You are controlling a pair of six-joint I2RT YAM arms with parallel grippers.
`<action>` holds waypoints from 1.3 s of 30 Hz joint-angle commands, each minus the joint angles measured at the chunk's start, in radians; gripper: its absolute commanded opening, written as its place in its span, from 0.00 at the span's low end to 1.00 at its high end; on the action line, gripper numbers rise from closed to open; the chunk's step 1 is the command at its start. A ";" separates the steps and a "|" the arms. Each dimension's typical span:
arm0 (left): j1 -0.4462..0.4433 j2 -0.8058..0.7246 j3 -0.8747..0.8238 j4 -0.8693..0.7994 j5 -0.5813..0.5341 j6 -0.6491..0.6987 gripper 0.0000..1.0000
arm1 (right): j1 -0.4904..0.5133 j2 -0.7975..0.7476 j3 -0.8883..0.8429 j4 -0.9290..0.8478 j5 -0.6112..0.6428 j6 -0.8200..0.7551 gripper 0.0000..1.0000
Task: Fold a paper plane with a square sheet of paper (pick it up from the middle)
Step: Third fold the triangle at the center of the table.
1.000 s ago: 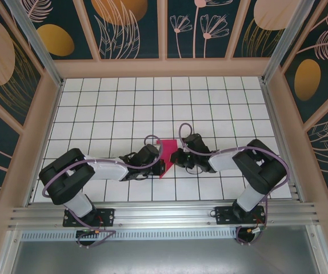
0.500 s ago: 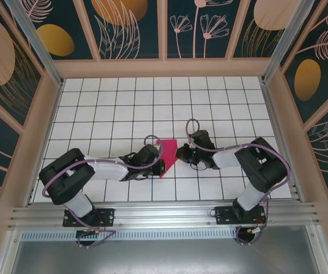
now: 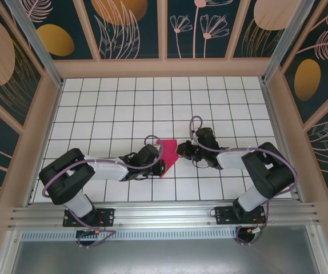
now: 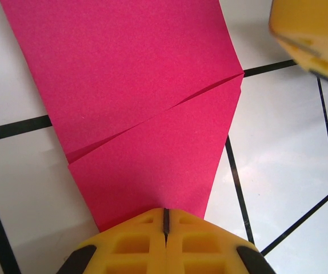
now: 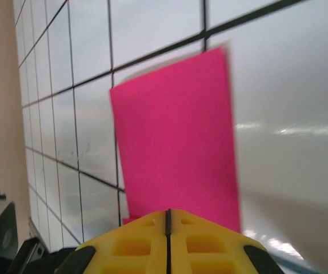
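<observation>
The square sheet of paper (image 3: 167,155) is a creased magenta-pink angular shape on the white tiled table, between both arms. In the left wrist view the paper (image 4: 147,114) shows a diagonal flap edge and narrows into my left gripper (image 4: 166,216), whose yellow jaws are shut on its near end. My left gripper (image 3: 160,165) sits at the paper's near-left edge. My right gripper (image 3: 179,150) is at the paper's right edge. In the right wrist view its jaws (image 5: 168,214) are slightly open near the paper (image 5: 175,137), which rises off the table in front of them.
The tiled table (image 3: 112,108) is ringed by a low tan wall (image 3: 164,68). The right gripper's yellow fingers (image 4: 310,34) enter the left wrist view at top right. An aluminium rail (image 3: 164,217) runs along the near edge by the arm bases.
My right arm's wrist has swung to the right and farther away, with its gripper staying at the paper's right edge. The left arm and the paper have hardly moved.
</observation>
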 commanded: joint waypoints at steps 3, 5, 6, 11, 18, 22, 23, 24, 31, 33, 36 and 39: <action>0.001 0.032 -0.014 -0.124 -0.032 0.029 0.00 | 0.063 0.075 0.041 -0.001 -0.014 -0.002 0.10; 0.000 0.028 -0.010 -0.124 -0.030 0.030 0.00 | 0.075 0.118 0.048 0.013 -0.029 0.003 0.09; 0.001 0.027 -0.007 -0.125 -0.030 0.033 0.00 | 0.083 0.136 0.052 0.014 -0.035 0.001 0.09; 0.002 0.008 0.007 -0.128 -0.017 0.034 0.00 | 0.097 0.193 0.059 -0.039 0.023 -0.008 0.07; 0.001 -0.109 0.055 -0.161 0.000 0.040 0.09 | 0.099 0.183 0.053 -0.084 0.059 -0.007 0.07; 0.001 -0.153 0.061 -0.105 0.069 0.027 0.11 | 0.100 0.172 0.060 -0.103 0.064 -0.012 0.07; 0.002 -0.147 0.063 -0.079 0.108 0.021 0.10 | 0.100 0.170 0.063 -0.107 0.066 -0.014 0.07; 0.001 -0.132 0.065 -0.055 0.145 0.015 0.10 | 0.101 0.170 0.068 -0.112 0.067 -0.014 0.07; 0.002 -0.015 0.055 0.029 0.246 -0.044 0.08 | 0.108 0.182 0.085 -0.128 0.081 -0.018 0.06; 0.002 -0.007 0.049 0.012 0.220 -0.044 0.07 | 0.109 0.186 0.088 -0.133 0.087 -0.019 0.07; 0.003 -0.008 0.026 0.021 0.206 -0.048 0.07 | 0.108 0.192 0.087 -0.140 0.093 -0.020 0.07; 0.003 -0.001 0.013 0.013 0.197 -0.050 0.07 | 0.109 0.195 0.087 -0.150 0.102 -0.024 0.07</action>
